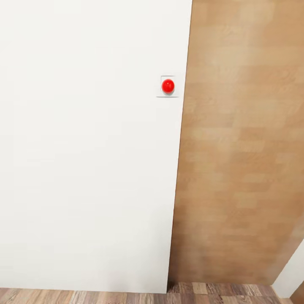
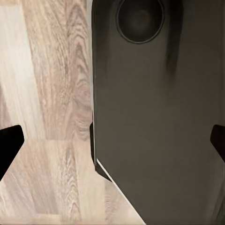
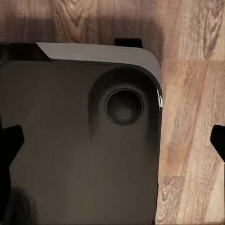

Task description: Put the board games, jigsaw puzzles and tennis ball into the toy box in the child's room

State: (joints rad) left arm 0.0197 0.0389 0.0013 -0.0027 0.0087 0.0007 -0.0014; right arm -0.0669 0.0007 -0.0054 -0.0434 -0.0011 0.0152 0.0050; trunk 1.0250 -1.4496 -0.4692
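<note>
Transit moment, by the look of it: head cam faces a white wall w/ a red round button on a small plate near its edge, a wood-grain panel (prob. a door) just beside it, and a strip of plank floor at the bottom. None of the toys, table, bed or toy box can be placed from these views, so where they sit relative to the robot can't be told.

Left gripper: dark fingertips sit at opposite edges of the wrist view, spread wide, nothing between them. It hangs over the robot's dark base, w/ floor alongside. Right gripper: same story, tips far apart, empty, over the base's rounded corner w/ a circular recess.

Risks from here, as I judge them:
- Robot is v. close to the wall; driving fwd or turning tight could clip the wall or the wood panel w/ base or elbows.
- Red button is near; a stray arm swing might hit it.
- W/ nothing task-relevant in sight, the operator could pick the wrong heading and waste time.
- Arms hang low over the base; a fast turn might knock them against it.
</note>
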